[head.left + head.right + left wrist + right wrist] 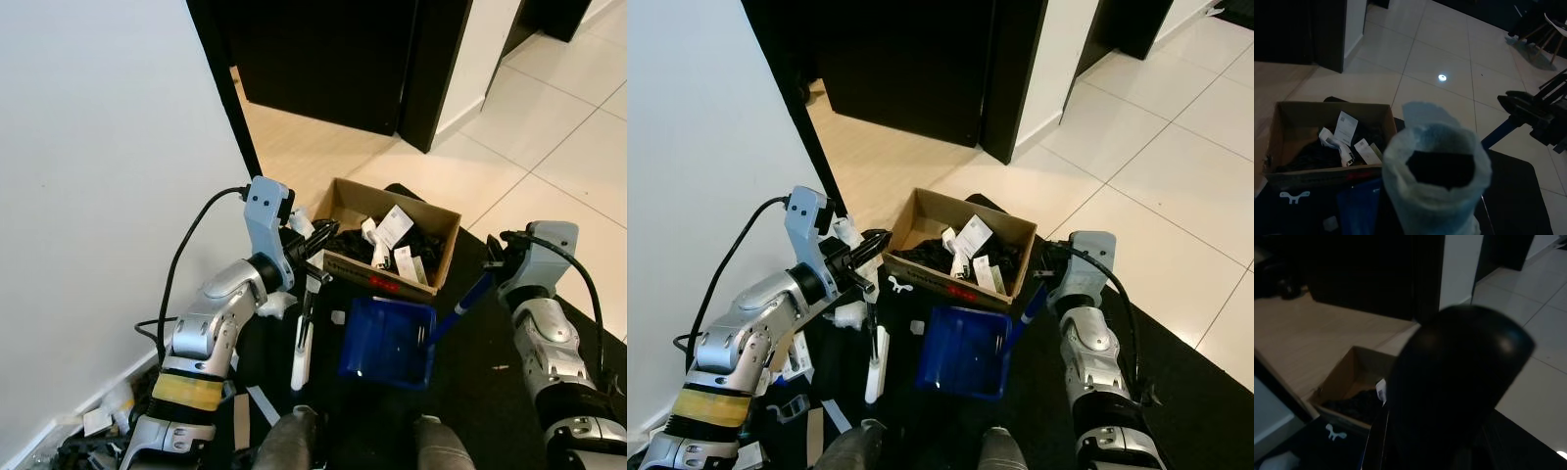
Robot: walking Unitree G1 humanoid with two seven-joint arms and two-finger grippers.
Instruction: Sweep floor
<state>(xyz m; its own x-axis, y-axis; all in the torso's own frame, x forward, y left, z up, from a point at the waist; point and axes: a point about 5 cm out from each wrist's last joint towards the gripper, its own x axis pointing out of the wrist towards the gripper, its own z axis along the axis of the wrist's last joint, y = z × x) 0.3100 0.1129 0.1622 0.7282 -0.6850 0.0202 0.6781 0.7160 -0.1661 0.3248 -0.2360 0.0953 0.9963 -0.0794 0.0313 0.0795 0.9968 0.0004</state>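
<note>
A dark rounded shape [1457, 387] blocks the centre of the right wrist view, hiding the right end effector's fingers. The cardboard box's [1347, 382] near corner lies behind it.

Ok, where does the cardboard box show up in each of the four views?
Left eye view: cardboard box at centre, just beyond the blue dustpan.
Right eye view: centre, again behind the dustpan.
Left wrist view: left side, behind the pale wrapped handle end.
Right wrist view: lower left, partly hidden by a dark rounded shape.
Shared landmark: the white paper tags lying inside the box.
</note>
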